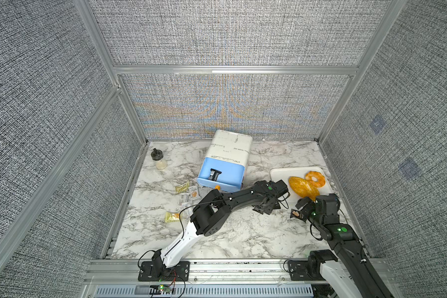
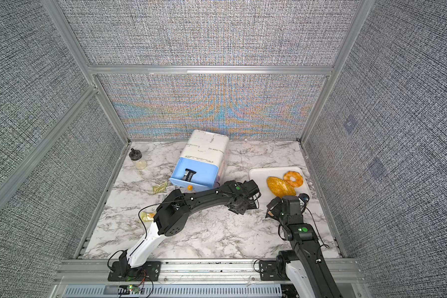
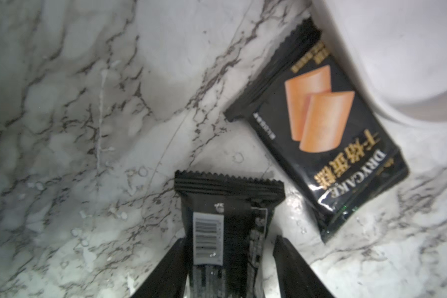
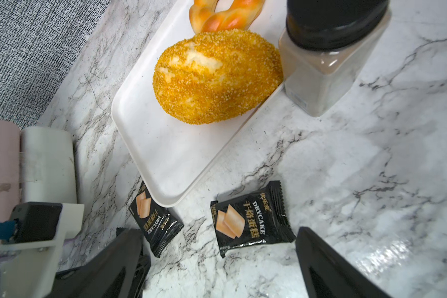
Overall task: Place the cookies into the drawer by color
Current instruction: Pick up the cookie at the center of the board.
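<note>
Early going, judging by the spread. In the pulled-out light-blue compartment of the drawer (image 1: pixel 230 151), near the middle of the table's far edge: a single stowed black packet (image 1: pixel 214 174). No view into the purple compartments.

Out on the marble, toward the left edge: two yellow-green packets (image 1: pixel 182 187) and a few white packets (image 1: pixel 194 192). Toward the right edge, by the near corner of the white tray (image 1: pixel 281 172): three more black ones.

Left gripper (image 3: pixel 230 238): fingers (image 3: pixel 168 273) straddling a barcode-up black packet (image 3: pixel 227 222), one finger against it and a sliver of gap at the other. Firm pinch or not, cannot tell.

Right gripper (image 4: pixel 214 232): fingers (image 4: pixel 114 265) spread wide over a face-up black packet (image 4: pixel 253 227), not touching. Against the tray's corner, a third, the tray-corner packet (image 4: pixel 155 222).

Left to do, presumably: these three blacks into the blue, then the other colours sorted.
</note>
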Action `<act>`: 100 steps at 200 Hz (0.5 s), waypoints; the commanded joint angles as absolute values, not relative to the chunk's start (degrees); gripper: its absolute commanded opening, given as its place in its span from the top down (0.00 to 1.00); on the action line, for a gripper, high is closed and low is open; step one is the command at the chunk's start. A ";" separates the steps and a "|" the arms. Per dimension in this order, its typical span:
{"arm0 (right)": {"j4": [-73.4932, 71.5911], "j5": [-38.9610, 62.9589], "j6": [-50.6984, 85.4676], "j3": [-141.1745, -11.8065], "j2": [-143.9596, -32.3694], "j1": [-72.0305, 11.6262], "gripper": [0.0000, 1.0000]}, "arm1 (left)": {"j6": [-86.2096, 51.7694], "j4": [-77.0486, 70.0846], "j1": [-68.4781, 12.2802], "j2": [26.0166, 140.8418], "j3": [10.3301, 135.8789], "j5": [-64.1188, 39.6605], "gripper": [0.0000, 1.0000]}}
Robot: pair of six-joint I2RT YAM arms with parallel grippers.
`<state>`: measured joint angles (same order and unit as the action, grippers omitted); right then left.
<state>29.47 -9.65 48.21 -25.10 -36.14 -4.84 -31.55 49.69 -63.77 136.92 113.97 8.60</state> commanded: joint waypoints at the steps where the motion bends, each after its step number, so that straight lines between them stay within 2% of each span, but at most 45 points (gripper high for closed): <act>1: 30.06 -10.25 48.60 -25.13 -36.17 -4.76 0.01 | -31.40 49.91 -63.89 135.77 113.17 7.57 0.48; 14: 29.94 -10.14 48.61 -25.11 -36.25 -4.70 0.01 | -31.46 49.83 -63.89 134.82 112.60 7.66 0.55; 33: 29.94 -10.11 48.74 -25.05 -36.70 -4.68 0.01 | -31.64 49.58 -63.96 133.16 111.38 8.13 0.59; 100: 29.07 -9.67 48.77 -24.35 -38.14 -4.57 0.01 | -32.33 48.54 -65.54 124.70 108.03 8.74 0.61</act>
